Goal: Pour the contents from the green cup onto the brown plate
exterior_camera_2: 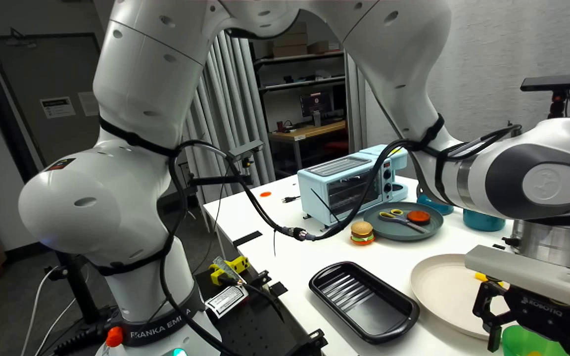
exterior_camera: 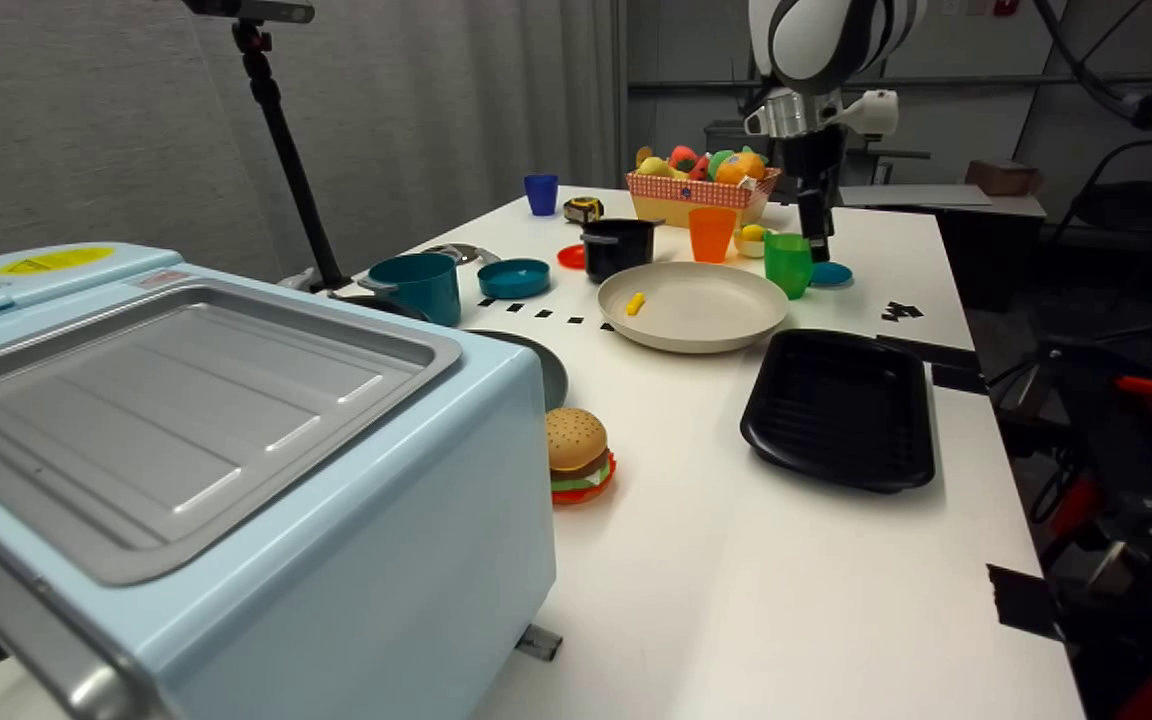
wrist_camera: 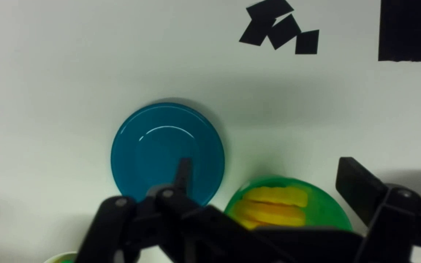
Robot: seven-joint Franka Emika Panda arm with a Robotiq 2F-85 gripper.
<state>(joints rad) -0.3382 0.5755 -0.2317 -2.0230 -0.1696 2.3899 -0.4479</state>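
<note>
The green cup (exterior_camera: 788, 268) stands upright on the table beside the brown plate (exterior_camera: 711, 312). It also shows in an exterior view (exterior_camera_2: 530, 343), cut by the lower edge, and in the wrist view (wrist_camera: 329, 206). Several yellow pieces (wrist_camera: 274, 210) lie inside the cup. The brown plate (exterior_camera_2: 443, 289) has a single yellow piece (exterior_camera: 635, 303) on it. My gripper (wrist_camera: 266, 166) is open and empty above the cup, with its fingers spread wide to either side of the cup in the wrist view. Its own body hides the cup's lower part there.
A black tray (exterior_camera: 841, 405) lies in front of the plate. A small blue dish (wrist_camera: 166, 142), an orange cup (exterior_camera: 712, 236) and a yellow bowl (exterior_camera: 751, 245) stand close to the green cup. A black pot (exterior_camera: 619, 250) and a fruit basket (exterior_camera: 686, 195) are behind the plate.
</note>
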